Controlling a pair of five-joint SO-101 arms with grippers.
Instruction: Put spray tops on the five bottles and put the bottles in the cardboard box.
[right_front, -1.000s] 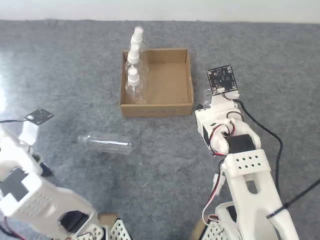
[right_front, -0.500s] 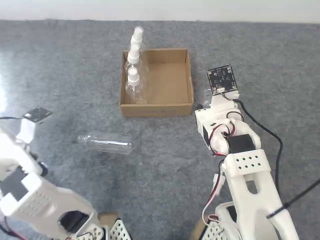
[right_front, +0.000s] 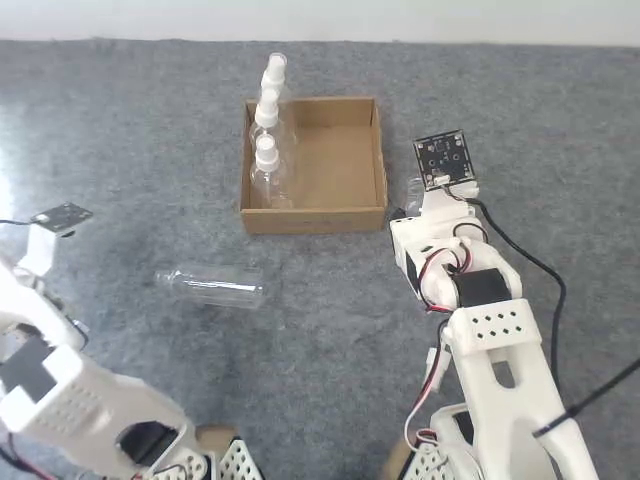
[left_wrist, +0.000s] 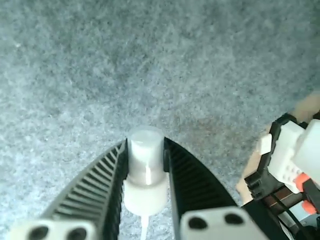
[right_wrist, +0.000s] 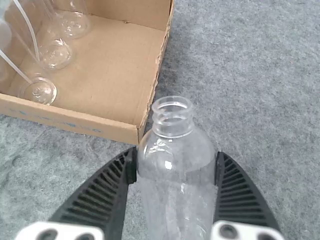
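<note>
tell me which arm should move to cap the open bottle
Probably left: the left gripper grips the white plastic spray top, while the right gripper holds the clear uncapped plastic bottle, neck open.

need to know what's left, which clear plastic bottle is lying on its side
The uncapped clear plastic bottle on the grey carpet, outside the brown cardboard box. Three capped ones stand in the box; the right gripper holds another bottle.

A capless bottle (right_front: 212, 286) lies flat near the cardboard box (right_front: 315, 218)
</note>
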